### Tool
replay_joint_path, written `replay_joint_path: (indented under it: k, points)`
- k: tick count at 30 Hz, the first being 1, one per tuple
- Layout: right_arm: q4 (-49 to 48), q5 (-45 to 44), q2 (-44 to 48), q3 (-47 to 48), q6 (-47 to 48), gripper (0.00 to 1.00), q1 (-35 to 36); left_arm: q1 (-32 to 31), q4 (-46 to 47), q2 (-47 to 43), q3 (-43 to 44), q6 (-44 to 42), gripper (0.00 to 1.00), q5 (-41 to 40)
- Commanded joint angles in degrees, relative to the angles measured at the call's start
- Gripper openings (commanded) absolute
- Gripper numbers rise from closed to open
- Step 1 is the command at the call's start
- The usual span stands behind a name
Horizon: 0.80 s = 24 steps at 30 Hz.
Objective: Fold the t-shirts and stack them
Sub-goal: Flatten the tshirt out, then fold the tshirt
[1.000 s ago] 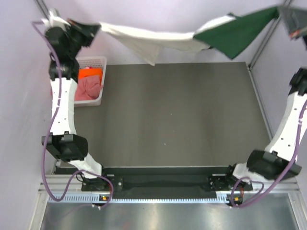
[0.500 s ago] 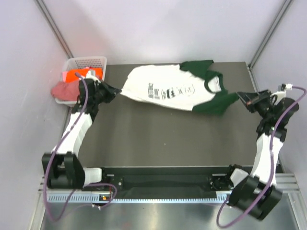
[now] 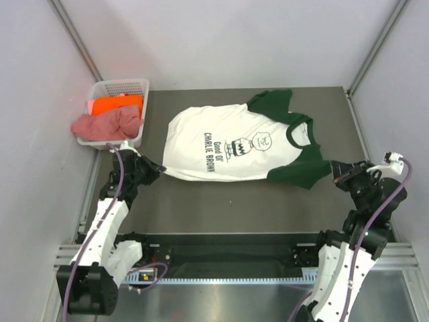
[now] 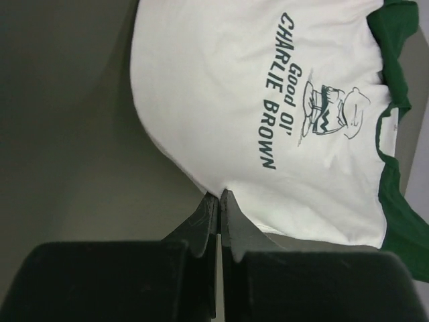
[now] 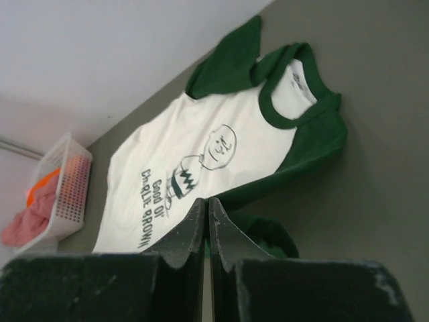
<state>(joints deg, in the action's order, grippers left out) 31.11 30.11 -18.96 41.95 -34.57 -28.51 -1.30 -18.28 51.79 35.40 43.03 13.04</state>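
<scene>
The white t-shirt (image 3: 228, 144) with dark green sleeves lies spread out, partly on the table, print up, collar to the right. My left gripper (image 3: 159, 169) is shut on the near left corner of its white hem; the left wrist view shows the jaws (image 4: 219, 196) pinching the white cloth (image 4: 268, 100). My right gripper (image 3: 333, 168) is shut on the near green sleeve (image 3: 305, 173); in the right wrist view (image 5: 208, 201) green cloth (image 5: 268, 235) bunches just behind the closed tips. An orange t-shirt (image 3: 117, 105) and a dusty pink t-shirt (image 3: 107, 124) lie in the basket.
The white lattice basket (image 3: 124, 85) stands at the table's back left corner, with the pink shirt hanging over its near left rim. It also shows in the right wrist view (image 5: 67, 194). Frame posts rise at the back corners. Walls close in both sides.
The shirt came down from being stretched in the air and now lies partly on the table. Both grippers drew back toward the near edge, still holding it.
</scene>
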Motion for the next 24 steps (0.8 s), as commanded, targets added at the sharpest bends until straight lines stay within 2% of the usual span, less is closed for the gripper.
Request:
replay_joint_path:
  k: [1, 7, 12, 24]
  points:
    - [3.3, -3.6, -5.8, -1.2, 3.7, 0.00, 0.7, 0.1, -1.9, -2.2, -1.0, 0.9, 0.00, -5.5]
    - [-6.4, -3.0, -19.6, -4.3, 2.2, 0.00, 2.2, 0.1, 1.2, 3.5, -2.5, 3.2, 0.00, -4.4]
    - [-9.4, -12.4, -27.4, -1.2, 2.4, 0.00, 10.1, 0.1, 2.1, 9.0, 0.9, 1.7, 0.00, -3.6]
    - [-10.8, -20.3, -42.6, 11.7, 3.1, 0.00, 17.1, 0.1, 2.0, 14.9, 8.0, 2.2, 0.00, -7.9]
